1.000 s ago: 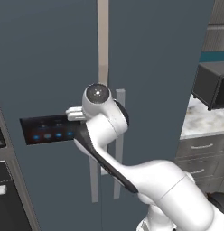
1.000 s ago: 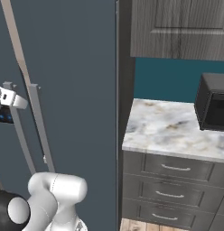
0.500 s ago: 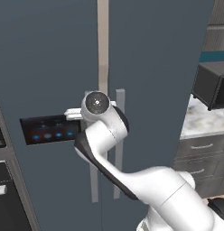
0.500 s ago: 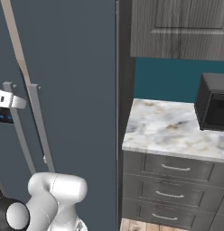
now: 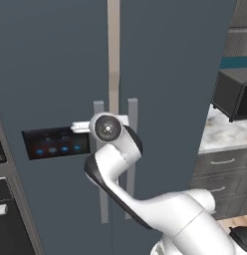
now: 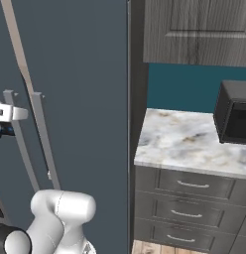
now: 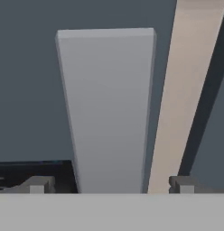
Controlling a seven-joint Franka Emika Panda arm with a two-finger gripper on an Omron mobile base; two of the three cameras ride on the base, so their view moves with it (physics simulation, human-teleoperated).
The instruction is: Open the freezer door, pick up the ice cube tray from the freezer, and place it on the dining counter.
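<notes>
Leftmost, the black dispenser panel (image 5: 57, 143) glows blue on the freezer door (image 5: 51, 74), which is shut. Just right of it the gripper (image 7: 109, 185) stands spread wide, holding nothing, its fingertips (image 7: 38, 184) either side of the door's grey handle (image 7: 108, 108); whether they touch it I cannot tell. Next comes the beige seam strip (image 5: 113, 50), then the plain door (image 5: 175, 74). Farther right, a marble top (image 6: 189, 141) over dark drawers (image 6: 192, 186) carries a black microwave (image 6: 234, 111).
</notes>
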